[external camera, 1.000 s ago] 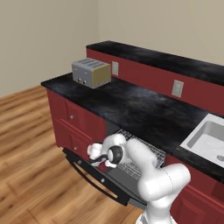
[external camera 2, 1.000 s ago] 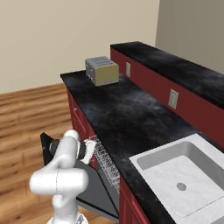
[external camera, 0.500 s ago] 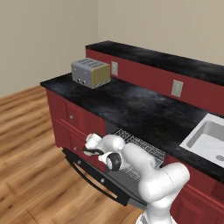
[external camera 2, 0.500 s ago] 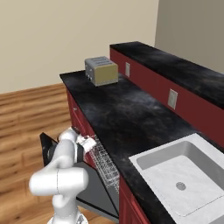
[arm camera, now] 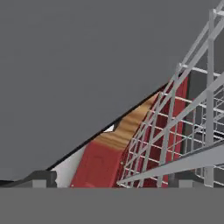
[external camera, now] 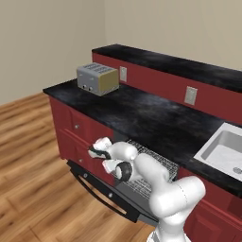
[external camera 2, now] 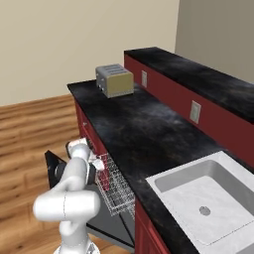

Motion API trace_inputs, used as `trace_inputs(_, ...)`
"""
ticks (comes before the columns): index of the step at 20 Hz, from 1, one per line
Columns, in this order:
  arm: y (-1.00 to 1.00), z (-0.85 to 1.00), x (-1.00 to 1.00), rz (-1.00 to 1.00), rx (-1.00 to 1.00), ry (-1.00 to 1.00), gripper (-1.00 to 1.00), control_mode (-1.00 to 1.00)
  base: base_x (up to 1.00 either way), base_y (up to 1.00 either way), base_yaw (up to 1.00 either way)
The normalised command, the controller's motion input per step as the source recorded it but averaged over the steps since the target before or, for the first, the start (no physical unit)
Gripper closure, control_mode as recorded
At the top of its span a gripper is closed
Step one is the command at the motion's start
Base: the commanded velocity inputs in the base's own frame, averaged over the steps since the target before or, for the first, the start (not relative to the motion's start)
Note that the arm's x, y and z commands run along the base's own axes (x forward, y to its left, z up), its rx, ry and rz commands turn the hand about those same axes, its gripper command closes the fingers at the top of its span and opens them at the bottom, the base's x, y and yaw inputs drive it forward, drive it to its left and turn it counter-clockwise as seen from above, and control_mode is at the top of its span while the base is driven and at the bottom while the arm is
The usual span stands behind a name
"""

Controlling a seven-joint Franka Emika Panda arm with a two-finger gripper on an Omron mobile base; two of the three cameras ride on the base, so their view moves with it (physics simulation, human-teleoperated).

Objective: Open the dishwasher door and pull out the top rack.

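Observation:
The dishwasher door (external camera: 101, 191) hangs partly open, at a slant, with its long bar handle toward the floor; its dark edge (external camera 2: 51, 166) also shows from the right. Above it the top rack (external camera: 152, 166) of silver wire juts out from under the counter, seen as a mesh basket (external camera 2: 115, 186). My gripper (external camera: 96, 152) is open at the rack's left front corner, beside the red cabinet front, with nothing between its fingers. In the hand view the rack's wires (arm camera: 175, 127) cross the right half, close to the right fingertip (arm camera: 187, 178).
A black counter (external camera: 142, 111) carries a silver toaster (external camera: 97, 79) at its far left. A white sink (external camera 2: 208, 193) lies at the right. Red drawer fronts (external camera: 75, 130) flank the dishwasher on the left. Wood floor (external camera: 33, 189) spreads before the door.
The hand has slid left and slightly up along the rack's front, from over the door to the rack's left corner. The jaws stayed open. The door has not moved, but the rack has come further out.

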Motion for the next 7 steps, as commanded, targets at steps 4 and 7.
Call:
trace_inputs(4, 0.81, -0.77, -0.81, 0.0, 0.54, 0.34, -1.0, -1.0, 0.0, 0.0, 0.0)
trace_inputs(7, 0.81, -0.67, -0.86, 0.0, 0.41, 0.24, -1.0, -1.0, 0.0, 0.0, 0.0)
